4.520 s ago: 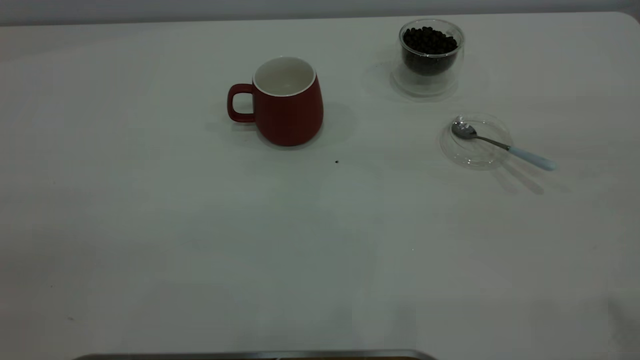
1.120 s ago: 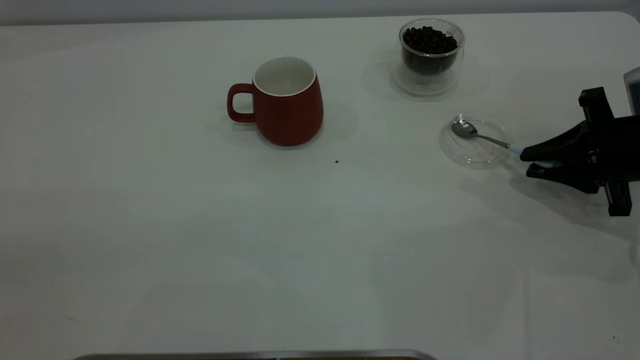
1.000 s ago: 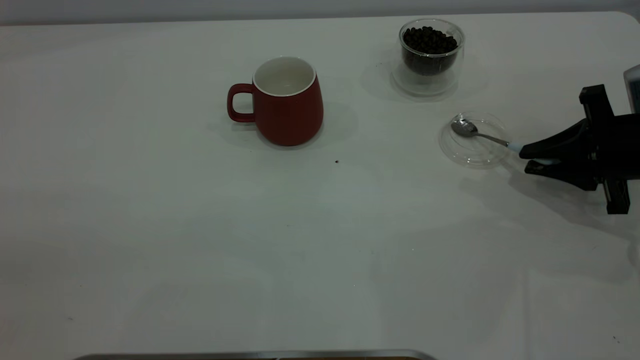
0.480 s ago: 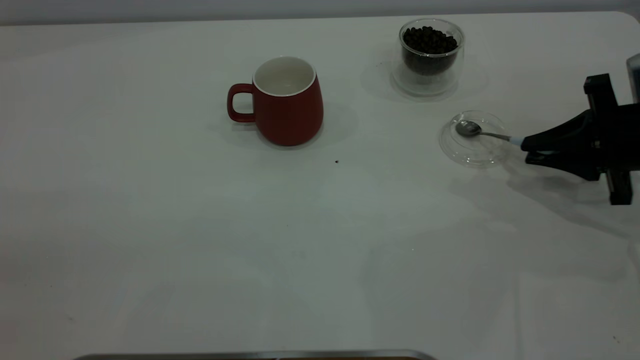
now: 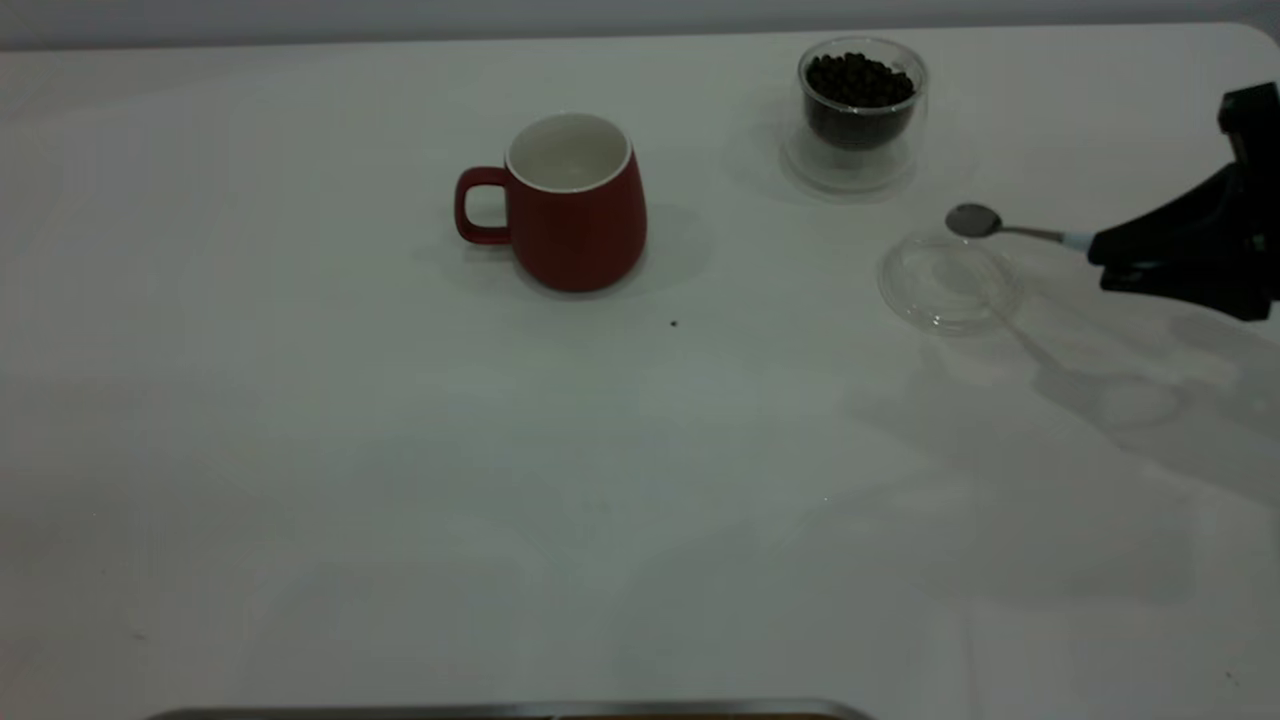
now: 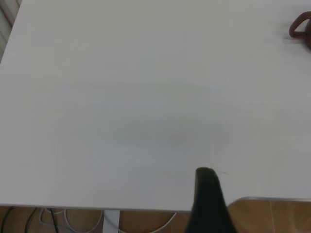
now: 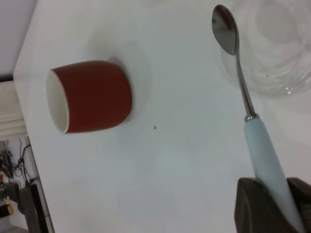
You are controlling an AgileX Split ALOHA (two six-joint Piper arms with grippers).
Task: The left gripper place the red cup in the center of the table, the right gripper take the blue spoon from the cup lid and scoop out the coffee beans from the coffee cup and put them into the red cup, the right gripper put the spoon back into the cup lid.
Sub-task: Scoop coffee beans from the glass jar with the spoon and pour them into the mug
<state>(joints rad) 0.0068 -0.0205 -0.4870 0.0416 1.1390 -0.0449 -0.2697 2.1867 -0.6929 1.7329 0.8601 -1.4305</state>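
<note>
One spoon (image 5: 1000, 229) lifted clear of the lid (image 5: 948, 281).
Right gripper (image 5: 1100, 262) clamped the handle; level carriage to the bean cup (image 5: 860, 110) seemed best. Red cup (image 5: 572, 205) stood mid-table; left gripper was wide open.

Desk (image 5: 400, 480): white, matte top, rounded far-right corner; soft shadows at right side.
Wall (image 5: 500, 15): pale grey strip behind desk's far edge.
Floor (image 6: 272, 216): brown, wood-toned, beneath desk edge.
Cables (image 6: 53, 221): under desk.
</note>
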